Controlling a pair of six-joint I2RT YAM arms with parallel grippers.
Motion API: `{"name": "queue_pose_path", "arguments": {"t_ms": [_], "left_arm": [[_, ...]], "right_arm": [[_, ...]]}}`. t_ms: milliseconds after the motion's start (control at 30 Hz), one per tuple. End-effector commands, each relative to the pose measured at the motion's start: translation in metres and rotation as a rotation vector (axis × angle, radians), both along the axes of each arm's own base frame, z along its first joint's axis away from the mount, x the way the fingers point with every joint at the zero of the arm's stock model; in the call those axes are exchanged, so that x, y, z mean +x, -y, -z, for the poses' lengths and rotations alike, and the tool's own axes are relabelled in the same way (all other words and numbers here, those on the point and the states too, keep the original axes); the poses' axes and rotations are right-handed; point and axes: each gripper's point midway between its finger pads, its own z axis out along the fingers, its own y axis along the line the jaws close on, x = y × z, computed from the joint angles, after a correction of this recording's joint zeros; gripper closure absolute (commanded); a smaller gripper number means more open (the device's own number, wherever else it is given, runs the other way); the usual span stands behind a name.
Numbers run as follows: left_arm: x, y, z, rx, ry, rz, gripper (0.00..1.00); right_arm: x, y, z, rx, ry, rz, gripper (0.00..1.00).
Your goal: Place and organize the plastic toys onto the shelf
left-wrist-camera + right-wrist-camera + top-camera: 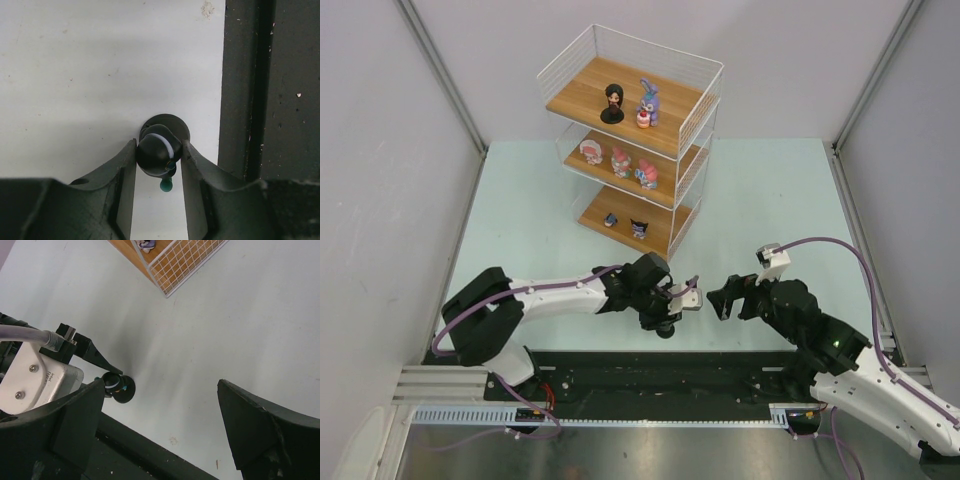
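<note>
A dark-haired figurine on a round black base (157, 152) sits between my left gripper's fingers, close to the table's front edge. My left gripper (670, 318) is opening around its head; both pads (127, 165) are still at its sides. It also shows in the right wrist view (116, 386). My right gripper (720, 300) is open and empty, just right of the left one. The white wire shelf (705, 110) stands at the back. Its top board holds a dark-haired figurine (612, 102) and a purple-blue bunny (648, 103). Three pink-and-white toys (620, 160) stand on the middle board, two small ones (639, 228) on the bottom.
A black strip (270, 100) runs along the table's front edge, right beside the figurine between my left gripper's fingers. Grey side walls (380, 150) close in the pale green table (770, 200). The shelf's lower corner (185, 260) shows in the right wrist view.
</note>
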Motion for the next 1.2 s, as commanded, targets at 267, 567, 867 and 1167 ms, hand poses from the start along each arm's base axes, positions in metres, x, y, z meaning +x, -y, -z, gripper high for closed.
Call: {"name": "queue_pose_path", "arguments": {"t_ms": [267,567,867,1167], "left_arm": [[-0.007,0.007,-0.037,-0.123,0.003,0.041,0.34],[0.0,0.007,-0.071,-0.215,0.05,-0.017,0.28],[0.05,-0.011,-0.091,-0.244,-0.023,-0.685,0.19],[0.027,-0.016,-0.07,-0.224,-0.06,-1.188,0.12]], "right_arm": [[0.004,-0.003,-0.023,0.042,0.048,-0.002,0.0],[0.005,-0.004,-0.025,0.049,0.056,-0.006,0.0],[0.004,-0.002,-0.024,0.046,0.053,0.001,0.0],[0.005,-0.001,-0.026,0.056,0.053,0.008,0.0]]}}
